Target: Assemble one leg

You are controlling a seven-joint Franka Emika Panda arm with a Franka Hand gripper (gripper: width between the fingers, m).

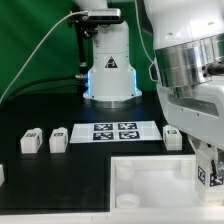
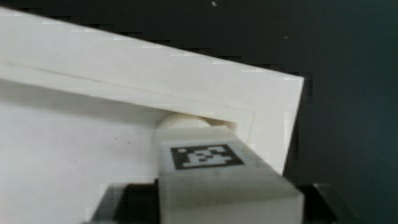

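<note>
My gripper [image 1: 208, 168] is at the exterior view's right, low over the near right corner of the large white panel [image 1: 140, 185]. It is shut on a leg [image 2: 210, 165], a white block with a black-and-white tag on its face, which sits between the dark fingers [image 2: 128, 205]. The leg's rounded end rests at the panel's corner socket [image 2: 199, 122], by the panel's edge [image 2: 160, 70]. I cannot tell how deep it sits. In the exterior view the held leg [image 1: 203, 176] shows only partly under the hand.
Two loose legs [image 1: 31, 141] [image 1: 58, 139] lie left of the marker board [image 1: 113, 131], and a third [image 1: 172, 137] lies right of it. The robot base [image 1: 110, 70] rises behind. A white object [image 1: 2, 172] shows at the left edge.
</note>
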